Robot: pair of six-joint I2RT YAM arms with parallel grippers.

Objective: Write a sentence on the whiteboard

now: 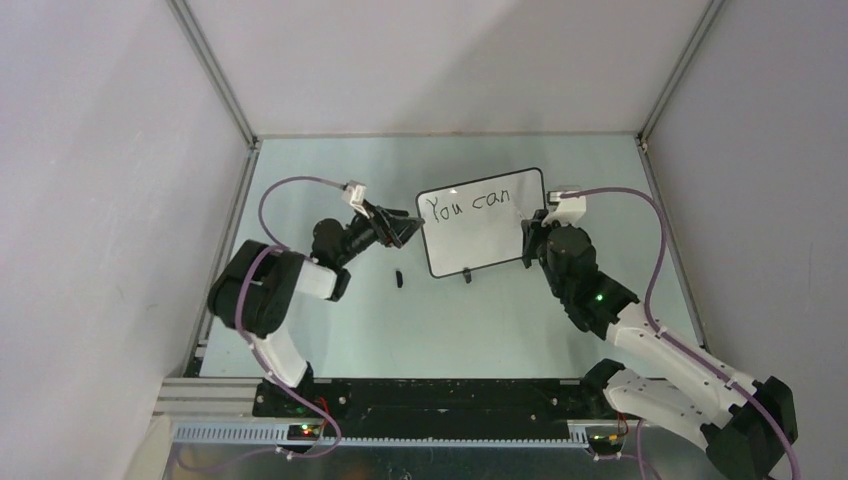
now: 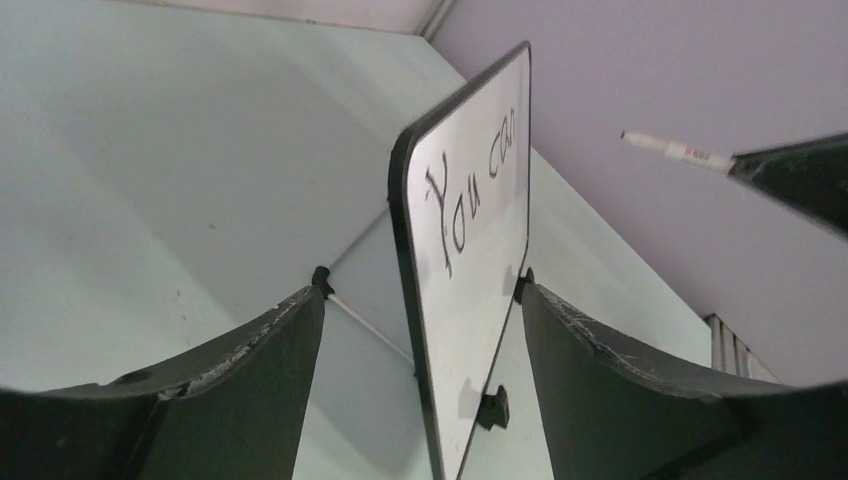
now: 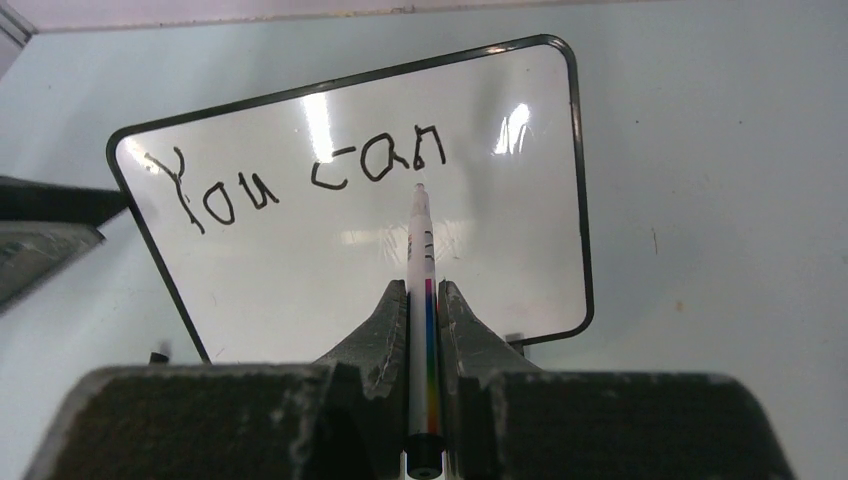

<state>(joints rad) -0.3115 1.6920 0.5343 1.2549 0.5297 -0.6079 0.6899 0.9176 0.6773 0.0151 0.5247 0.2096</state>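
Observation:
The whiteboard point(image 1: 470, 240) stands tilted on the table's middle, with "You can" point(image 1: 468, 204) written in black along its top. My right gripper point(image 1: 531, 236) is shut on a white marker point(image 3: 421, 240) with a rainbow stripe. The marker's tip is held off the board, just below the "n" of "can" point(image 3: 378, 165). My left gripper point(image 1: 408, 231) is open at the board's left edge. In the left wrist view the board point(image 2: 470, 250) stands edge-on between the spread fingers point(image 2: 270, 350), with a gap on each side. The marker point(image 2: 680, 152) shows there at upper right.
A small black cap-like piece point(image 1: 398, 277) lies on the table just left of the board's near corner. One black foot of the board point(image 1: 467, 273) shows at its near edge. Grey walls enclose the table at the back and on both sides.

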